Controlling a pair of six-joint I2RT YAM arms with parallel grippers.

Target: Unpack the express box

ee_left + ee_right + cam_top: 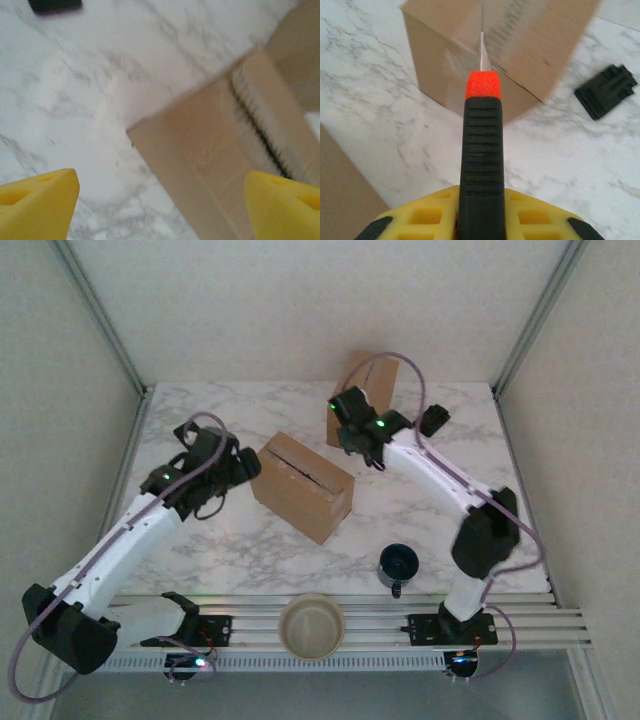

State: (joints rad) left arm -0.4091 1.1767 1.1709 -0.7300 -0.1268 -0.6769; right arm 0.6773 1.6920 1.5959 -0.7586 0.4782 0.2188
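Smooth brown cardboard box (303, 487) on marbled white worktop (200, 540). Beside it, left tool (160, 210) with yellow fingers (37, 200) spread wide — right tool (481, 220) pinching ridged black, orange-tipped knife (481, 150).

Bare tabletop (250, 545) lies open at seven o'clock of the box (303, 487). A mug (398, 564) stands in the way at four o'clock, a second box (380, 385) at one.
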